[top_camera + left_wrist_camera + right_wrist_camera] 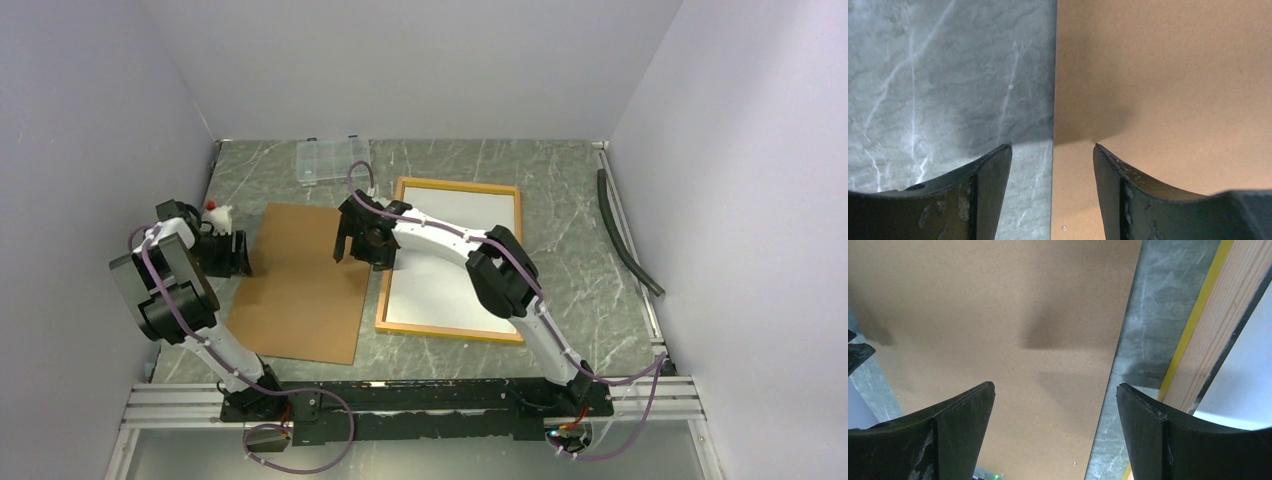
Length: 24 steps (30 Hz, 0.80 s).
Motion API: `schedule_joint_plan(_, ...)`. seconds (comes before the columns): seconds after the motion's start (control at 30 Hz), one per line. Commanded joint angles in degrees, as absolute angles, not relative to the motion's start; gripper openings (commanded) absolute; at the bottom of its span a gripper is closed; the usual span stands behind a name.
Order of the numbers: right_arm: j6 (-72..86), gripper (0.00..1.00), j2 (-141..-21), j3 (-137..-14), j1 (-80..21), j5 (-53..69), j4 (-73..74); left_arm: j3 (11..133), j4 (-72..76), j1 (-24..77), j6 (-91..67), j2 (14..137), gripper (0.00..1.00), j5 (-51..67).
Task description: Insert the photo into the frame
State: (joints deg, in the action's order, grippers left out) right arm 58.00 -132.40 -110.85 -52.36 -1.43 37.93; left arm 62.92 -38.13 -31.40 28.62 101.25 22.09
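1. Left claw (1053, 147): partly open, fingers apart, nothing pinched. Set astride the left edge of the brown backing board (300, 290), with bare table (923, 75) under the left finger and board under the right finger.
2. Right claw (1055, 385): wide open and empty. Hanging over the right edge of the same board, with board below the left finger and a strip of table towards the right finger.
3. Just right of the right claw: the frame (458, 183), lying flat, its yellow border and wood side close to the right finger.
4. Inside the frame, further right of that claw: probably the photo (430, 290), white side up. Printed side not visible, so cannot tell for sure.
5. Step in hand, by judgement: taking the board at 2 sides, to close the frame.
6. Next move calls for: shutting both claws on the thin edges together, lifting level, then carrying to the right over the frame.
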Motion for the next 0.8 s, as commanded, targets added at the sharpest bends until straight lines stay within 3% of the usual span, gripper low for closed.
schedule_joint_plan(0.0,60.2,0.96,-133.8,-113.1,-52.7,-1.5,39.3,60.2,-34.3,-28.9,28.0,103.2,0.65,19.2)
schedule_joint_plan(0.23,61.9,0.96,-132.6,-109.9,-52.5,4.5,31.5,61.3,-38.2,-27.1,29.4,105.4,0.44,23.0)
schedule_joint_plan(0.77,69.3,0.96,-115.6,-95.5,-48.8,10.4,11.4,66.0,-46.6,-21.1,35.6,110.8,0.40,27.0)
